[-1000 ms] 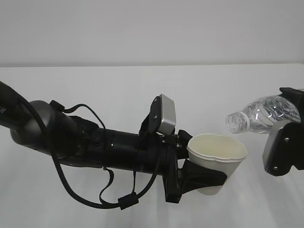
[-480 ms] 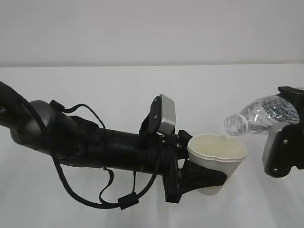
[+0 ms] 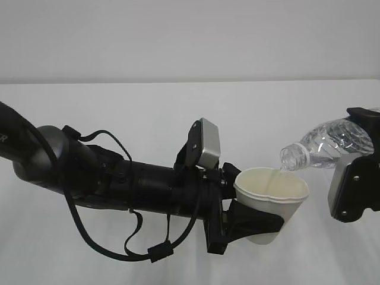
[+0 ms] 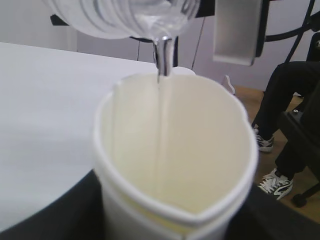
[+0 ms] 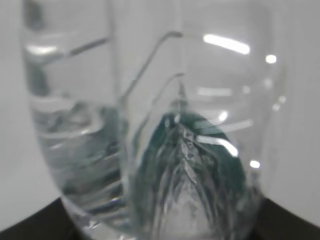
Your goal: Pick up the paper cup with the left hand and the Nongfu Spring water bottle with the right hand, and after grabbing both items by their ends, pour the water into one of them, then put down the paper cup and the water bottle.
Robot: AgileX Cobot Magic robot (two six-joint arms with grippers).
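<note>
We see the bottle tilted neck-down over the cup, its mouth just above the rim's right side; water streams in. Left hand clamps the cup's base, right hand the bottle's far end.

Both tools clamped, raised.

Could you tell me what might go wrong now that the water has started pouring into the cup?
1. The water enters near the far rim of the paper cup, so a small drift of the bottle could send it outside.
2. The cup's rim looks squeezed out of round in the left hand; a tighter grip might buckle it.
</note>
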